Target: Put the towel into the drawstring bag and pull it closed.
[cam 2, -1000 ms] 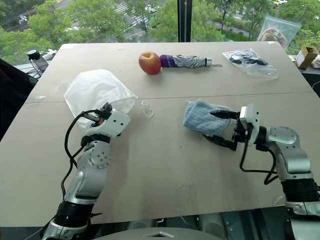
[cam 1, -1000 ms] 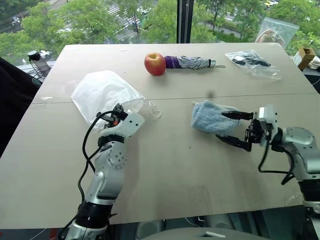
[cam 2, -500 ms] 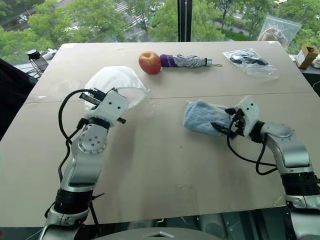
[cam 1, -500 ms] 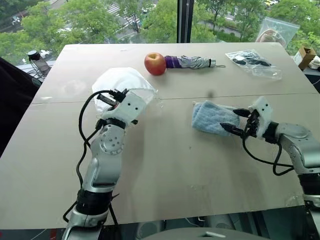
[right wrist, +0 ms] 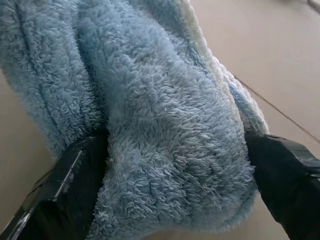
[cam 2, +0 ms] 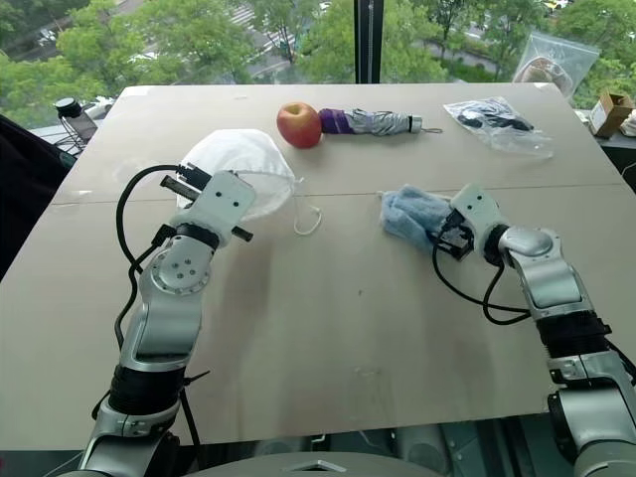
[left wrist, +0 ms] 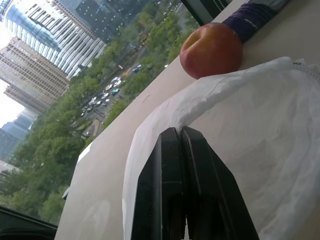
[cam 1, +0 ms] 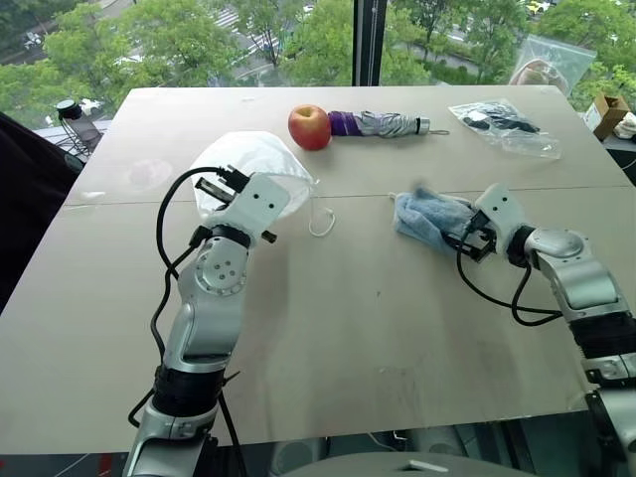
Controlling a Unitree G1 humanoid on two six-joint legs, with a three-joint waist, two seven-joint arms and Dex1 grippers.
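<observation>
L fingers [left wrist: 182, 165] pressed together, pinching an edge of the bag [cam 1: 260, 164] – bag bulges past the tips, apple [cam 1: 309, 127] beyond | R fingers [right wrist: 75, 185] spread wide – towel [right wrist: 165, 120] bunched between them, on table [cam 1: 348, 318]

High-rise office or lab space is indicated. A plain table [cam 1: 328, 328] is set against a window [cam 1: 199, 40]. Treetops and towers [left wrist: 45, 45] are seen far below.

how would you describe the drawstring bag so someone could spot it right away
On the table, look at its left half, in front of the red apple. The drawstring bag is the puffy translucent white pouch pinched by the left gripper, with a white cord loop.
</observation>
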